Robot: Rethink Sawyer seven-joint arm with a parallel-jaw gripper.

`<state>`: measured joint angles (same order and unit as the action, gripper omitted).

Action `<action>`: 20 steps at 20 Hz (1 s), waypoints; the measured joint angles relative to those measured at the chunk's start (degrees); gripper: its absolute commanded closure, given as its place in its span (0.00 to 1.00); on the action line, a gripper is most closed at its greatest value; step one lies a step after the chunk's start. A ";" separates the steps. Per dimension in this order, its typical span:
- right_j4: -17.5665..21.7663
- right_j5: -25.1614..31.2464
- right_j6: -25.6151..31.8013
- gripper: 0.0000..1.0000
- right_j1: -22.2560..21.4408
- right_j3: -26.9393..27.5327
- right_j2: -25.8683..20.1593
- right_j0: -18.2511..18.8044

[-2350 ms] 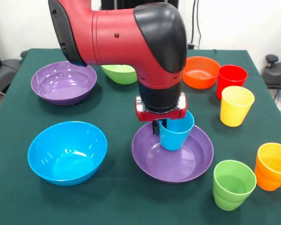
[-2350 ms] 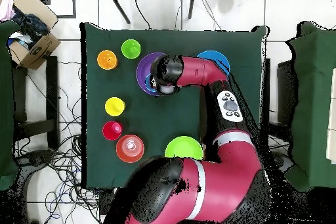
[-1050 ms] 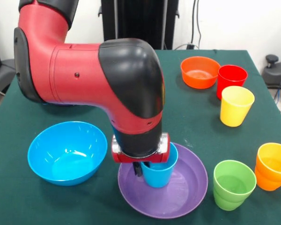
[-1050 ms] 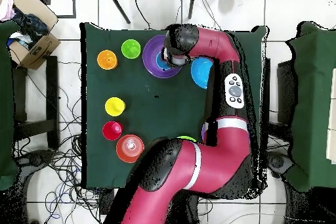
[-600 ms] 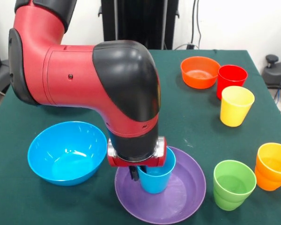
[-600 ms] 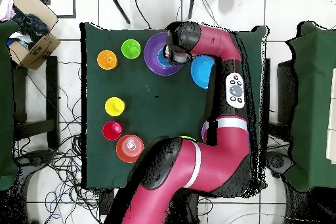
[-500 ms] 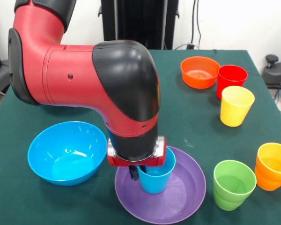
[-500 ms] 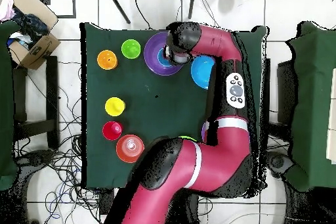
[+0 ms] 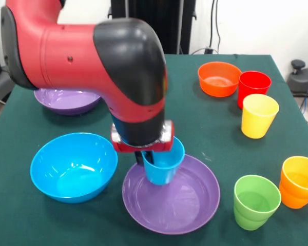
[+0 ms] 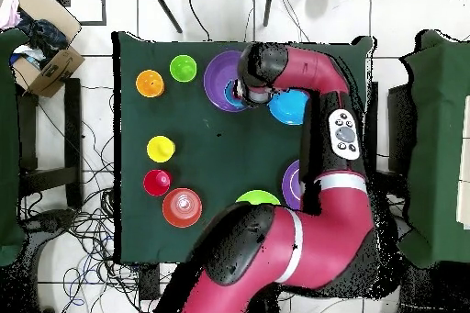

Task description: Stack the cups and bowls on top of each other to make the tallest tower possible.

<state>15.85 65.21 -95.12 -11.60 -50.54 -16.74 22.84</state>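
The red and black arm's gripper (image 9: pixel 150 155) has its fingers clamped on the rim of a small glossy blue plastic cup (image 9: pixel 162 162), holding it upright over the near wide shallow purple plastic bowl (image 9: pixel 170 196) on the green-clothed bench (image 9: pixel 215 128); whether the cup's base touches the bowl cannot be told. Just left of that bowl sits a deep blue plastic bowl (image 9: pixel 73 166). A second purple bowl (image 9: pixel 66 100) lies at the far left, partly hidden by the arm. At the far right stand a smaller orange bowl (image 9: pixel 219 78), a red cup (image 9: pixel 254 87) and a yellow cup (image 9: pixel 259 115); near right are an orange cup (image 9: pixel 299 181) and a green cup (image 9: pixel 255 201). The overhead view shows a light green bowl (image 10: pixel 257 199) at the bench's edge.
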 measured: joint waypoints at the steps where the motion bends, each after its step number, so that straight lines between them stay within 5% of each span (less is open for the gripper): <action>1: 0.13 -0.02 0.00 1.00 -0.37 -0.55 0.06 0.21; 15: 3.21 -0.47 0.00 1.00 -6.08 -9.23 0.71 3.75; 20: 3.40 -4.48 0.00 1.00 -8.22 -14.33 0.70 3.76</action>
<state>19.24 60.73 -95.12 -19.82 -64.87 -16.03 26.59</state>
